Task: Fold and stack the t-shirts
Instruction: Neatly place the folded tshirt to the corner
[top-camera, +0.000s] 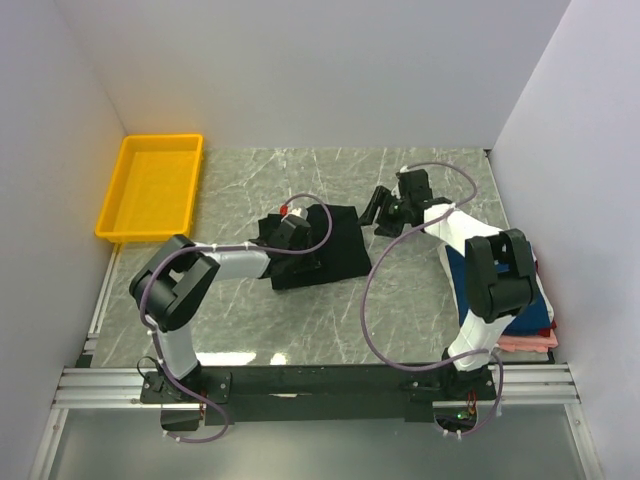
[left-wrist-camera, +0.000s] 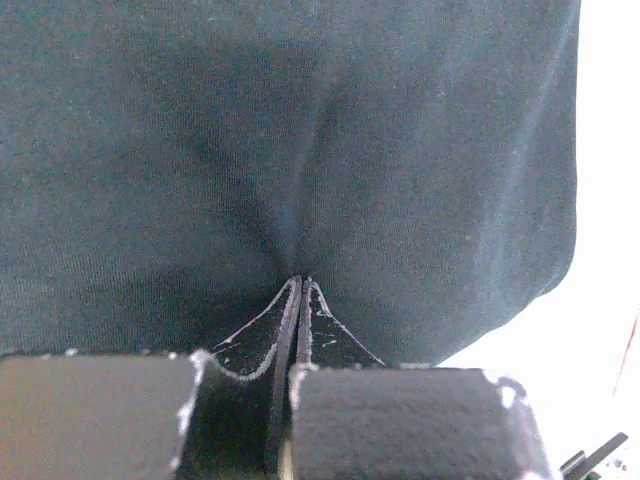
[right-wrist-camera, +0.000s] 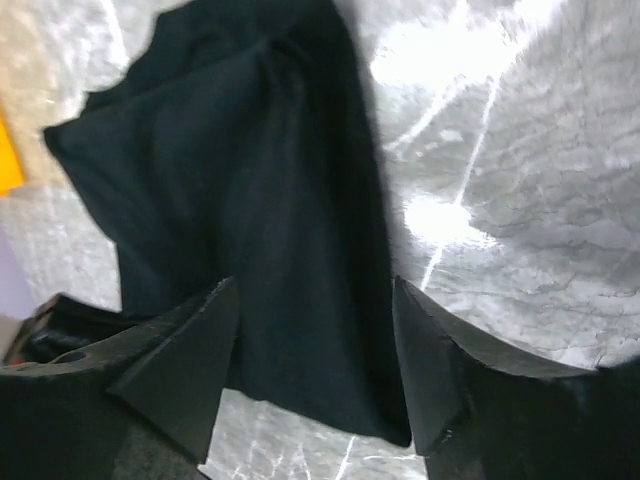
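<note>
The black t-shirt (top-camera: 338, 235) lies bunched and only partly folded mid-worktop (top-camera: 400, 310); we judge its fold unfinished and its stacking not yet done. Our left gripper (left-wrist-camera: 302, 282) has its jaws clenched on the cloth, while our right gripper (right-wrist-camera: 314, 290) hovers over the shirt's edge, jaws released. Folded tees (top-camera: 527, 342) sit stacked at far right.

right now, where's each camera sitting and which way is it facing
Top external: above and behind the bases, looking down on the table, black shirt, yellow tray; left arm, right arm show.
Left wrist: close over the shirt; shut left fingers pinch its cloth.
Right wrist: looks down at the shirt's edge and table; open right fingers frame it.
All three share the black shirt.
</note>
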